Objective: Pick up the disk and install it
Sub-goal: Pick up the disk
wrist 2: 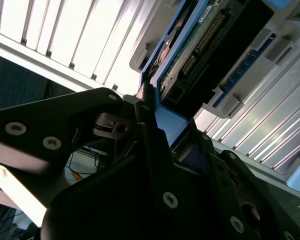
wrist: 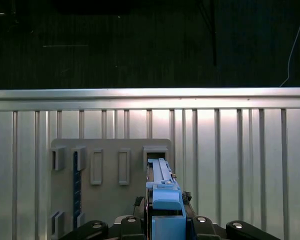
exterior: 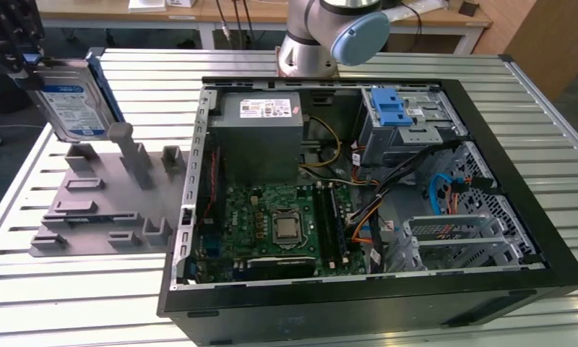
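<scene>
The disk (exterior: 72, 101) is seen clamped upright by its blue rail in the gripper (exterior: 27, 66), held just above the grey rack (exterior: 87, 217) at the exterior view's left, so pick-up is judged done and installation in the open computer case (exterior: 366, 300) not yet made

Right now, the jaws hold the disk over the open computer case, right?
No. The jaws hold the disk, but over the grey slotted stand beside the open computer case, not over the case itself; the exterior view shows it.
</scene>
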Controlling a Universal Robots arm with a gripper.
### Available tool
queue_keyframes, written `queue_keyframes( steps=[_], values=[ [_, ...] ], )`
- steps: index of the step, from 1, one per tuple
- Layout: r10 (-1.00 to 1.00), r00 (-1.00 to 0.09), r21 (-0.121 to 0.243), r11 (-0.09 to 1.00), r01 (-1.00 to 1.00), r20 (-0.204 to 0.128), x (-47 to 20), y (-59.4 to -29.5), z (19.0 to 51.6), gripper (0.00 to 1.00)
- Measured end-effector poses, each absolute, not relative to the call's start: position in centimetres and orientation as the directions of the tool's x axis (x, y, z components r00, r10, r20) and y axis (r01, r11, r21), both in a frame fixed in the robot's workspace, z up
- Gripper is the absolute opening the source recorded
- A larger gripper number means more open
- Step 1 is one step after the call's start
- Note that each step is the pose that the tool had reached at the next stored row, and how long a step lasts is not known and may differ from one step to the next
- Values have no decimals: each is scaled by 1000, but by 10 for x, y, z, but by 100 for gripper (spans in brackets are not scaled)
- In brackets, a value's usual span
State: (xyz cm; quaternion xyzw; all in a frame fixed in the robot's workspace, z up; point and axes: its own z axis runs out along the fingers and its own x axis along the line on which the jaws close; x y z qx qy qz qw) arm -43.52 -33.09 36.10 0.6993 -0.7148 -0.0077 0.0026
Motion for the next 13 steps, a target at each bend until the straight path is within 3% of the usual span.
queue_keyframes(
  steps=[13],
  values=[
    [-1000, -22, 15, 22, -1000, -7, -435, -331, 369, 36]
  ],
)
